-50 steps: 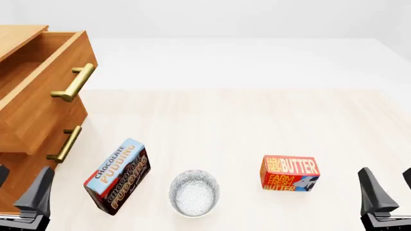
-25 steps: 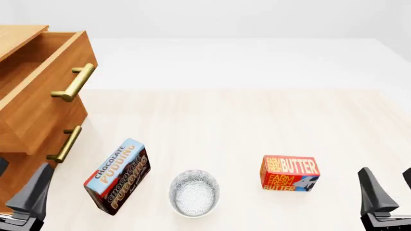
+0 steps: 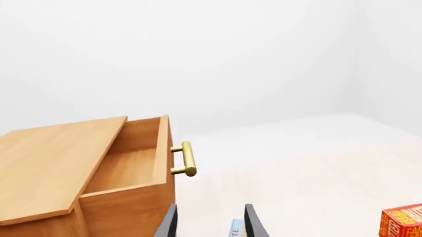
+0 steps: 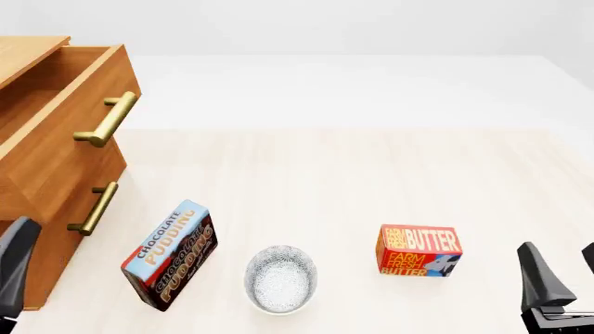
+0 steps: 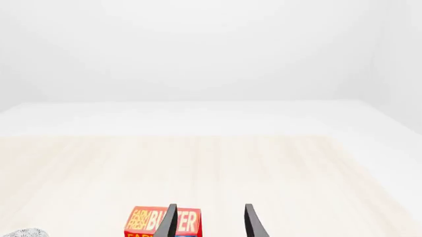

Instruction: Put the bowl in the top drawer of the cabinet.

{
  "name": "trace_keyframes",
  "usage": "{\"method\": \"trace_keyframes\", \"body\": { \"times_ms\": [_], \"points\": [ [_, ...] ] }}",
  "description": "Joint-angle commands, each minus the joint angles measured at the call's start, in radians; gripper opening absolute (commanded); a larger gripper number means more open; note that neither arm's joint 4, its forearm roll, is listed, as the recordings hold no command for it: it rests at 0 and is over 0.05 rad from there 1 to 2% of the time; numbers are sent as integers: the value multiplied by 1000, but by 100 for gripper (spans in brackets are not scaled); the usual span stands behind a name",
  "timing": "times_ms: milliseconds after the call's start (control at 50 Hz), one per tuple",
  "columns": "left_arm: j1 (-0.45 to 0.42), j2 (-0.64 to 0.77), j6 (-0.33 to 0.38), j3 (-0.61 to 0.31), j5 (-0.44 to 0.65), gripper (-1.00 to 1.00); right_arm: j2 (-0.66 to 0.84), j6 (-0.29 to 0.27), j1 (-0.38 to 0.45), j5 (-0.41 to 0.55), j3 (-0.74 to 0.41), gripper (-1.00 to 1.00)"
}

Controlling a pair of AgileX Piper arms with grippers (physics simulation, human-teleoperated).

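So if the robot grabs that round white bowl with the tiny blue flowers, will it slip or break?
The round white bowl with the blue-grey floral pattern looks like hard glazed ceramic, so it is probably stiff, a bit slippery and breakable if dropped. It sits upright on the pale wooden table, so a push would likely slide it, not roll it.

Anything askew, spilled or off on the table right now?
Nothing spilled or damaged. The pudding box sits skewed, turned at an angle to the table edge, unlike the butter box, which sits nearly square. The bowl stands upright between them. The top drawer of the cabinet is pulled open, as the task needs.
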Motion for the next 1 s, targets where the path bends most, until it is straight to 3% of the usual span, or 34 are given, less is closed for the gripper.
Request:
{"method": "trace_keyframes", "body": {
  "times_ms": [20, 140, 160, 260, 540, 560, 580, 760, 1000],
  "points": [
    [-28, 0, 33, -97, 63, 100, 0, 0, 0, 0, 0, 100],
    [-39, 0, 57, -143, 93, 100, 0, 0, 0, 0, 0, 100],
    [-39, 0, 93, -154, 100, 100, 0, 0, 0, 0, 0, 100],
    [-64, 0, 138, -226, 149, 100, 0, 0, 0, 0, 0, 100],
    [-74, 8, 172, -348, 259, 100, 0, 0, 0, 0, 0, 100],
    [-77, 39, 147, -394, 280, 100, 0, 0, 0, 0, 0, 100],
    [-96, 227, 163, -677, 385, 100, 0, 0, 0, 0, 0, 100],
    [-110, 261, 156, -733, 404, 100, 0, 0, 0, 0, 0, 100],
    [-102, 354, 91, -857, 470, 100, 0, 0, 0, 0, 0, 100]
  ]
}}
